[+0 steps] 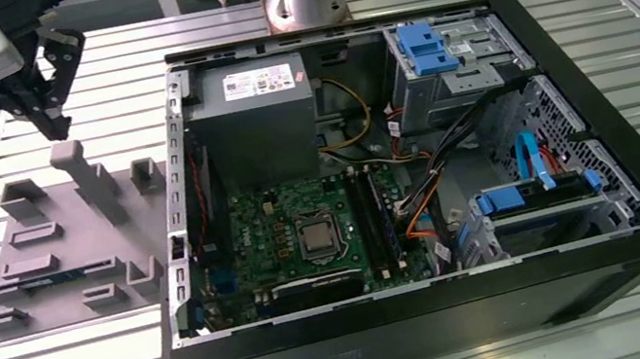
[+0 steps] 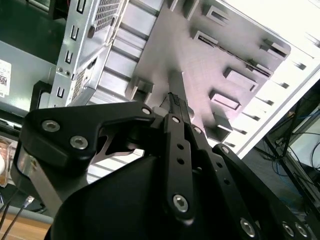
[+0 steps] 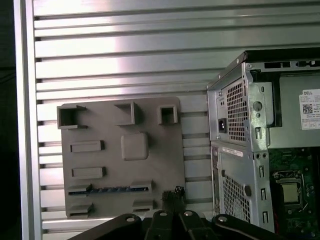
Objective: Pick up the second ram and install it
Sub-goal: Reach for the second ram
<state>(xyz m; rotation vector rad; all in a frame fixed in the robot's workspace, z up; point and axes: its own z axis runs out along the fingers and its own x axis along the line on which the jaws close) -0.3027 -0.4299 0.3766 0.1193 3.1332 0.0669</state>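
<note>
Grey fixture tray [image 1: 51,202], second ram [image 3: 110,189] in its slot, jaws closed, empty, above

Only the top edge of the second ram [image 3: 109,189] shows, the rest sunk in a slot of the gray fixture [image 3: 150,170].

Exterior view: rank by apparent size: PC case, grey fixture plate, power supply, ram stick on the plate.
1. PC case
2. grey fixture plate
3. power supply
4. ram stick, a thin blue sliver in a plate slot

The gaps are clear, and no two look alike.
</note>
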